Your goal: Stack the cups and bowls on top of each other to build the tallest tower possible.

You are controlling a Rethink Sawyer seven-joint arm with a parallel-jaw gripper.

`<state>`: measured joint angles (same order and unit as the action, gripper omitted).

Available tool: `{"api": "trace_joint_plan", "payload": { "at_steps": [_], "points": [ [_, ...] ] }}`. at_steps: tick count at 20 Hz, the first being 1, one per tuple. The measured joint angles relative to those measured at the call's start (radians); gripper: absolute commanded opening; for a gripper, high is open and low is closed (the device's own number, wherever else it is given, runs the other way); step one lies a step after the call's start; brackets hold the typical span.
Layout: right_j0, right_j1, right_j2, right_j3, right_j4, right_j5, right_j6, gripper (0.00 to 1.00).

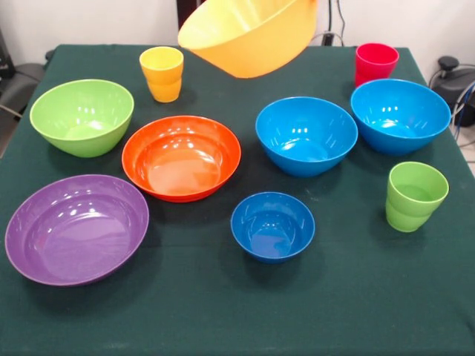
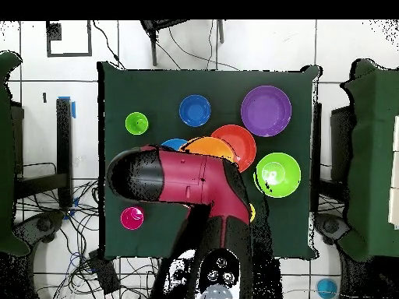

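Front view: the large yellow-orange bowl [image 1: 249, 33] hangs in the air above the far middle of the green table [image 1: 349, 297], tipped so its rim faces up and towards the left, its rounded base turned down to the right. What carries it is cut off by the top edge, so I cannot tell how the gripper stands, but it has hold of the bowl.

Everything else sits upright on the cloth, mouths up, nothing stacked. The lime green bowl [image 1: 82, 116] is at the left, the orange-red bowl [image 1: 182, 157] beside it, and the wide purple bowl [image 1: 76, 228] nearest at the left. Two big blue bowls [image 1: 306, 135] [image 1: 401, 116] stand side by side at the right, with the small blue bowl [image 1: 272, 225] in front of them. The yellow cup [image 1: 162, 73] stands at the far left, the red-pink cup [image 1: 375, 64] at the far right corner, the light green cup [image 1: 415, 196] near the right edge.

From overhead, the red arm [image 2: 191, 183] reaches over the table and covers much of the lifted bowl, only its orange rim showing.
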<state>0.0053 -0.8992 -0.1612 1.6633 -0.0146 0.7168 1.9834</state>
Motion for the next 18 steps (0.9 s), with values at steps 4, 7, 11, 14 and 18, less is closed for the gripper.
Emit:
{"api": "trace_joint_plan", "payload": {
  "at_steps": [4,7,11,14,18],
  "points": [
    [-0.025,0.002,0.022,-0.016,-0.012,0.002,0.000,0.00],
    [-0.042,0.003,0.038,-0.027,-0.019,0.002,0.000,0.00],
    [-0.070,0.003,0.064,-0.036,-0.031,0.002,0.000,0.00],
    [-0.082,0.003,0.078,-0.038,-0.040,0.003,0.000,0.00],
    [-0.098,0.003,0.097,-0.041,-0.050,0.014,0.000,0.00]
  ]
}}
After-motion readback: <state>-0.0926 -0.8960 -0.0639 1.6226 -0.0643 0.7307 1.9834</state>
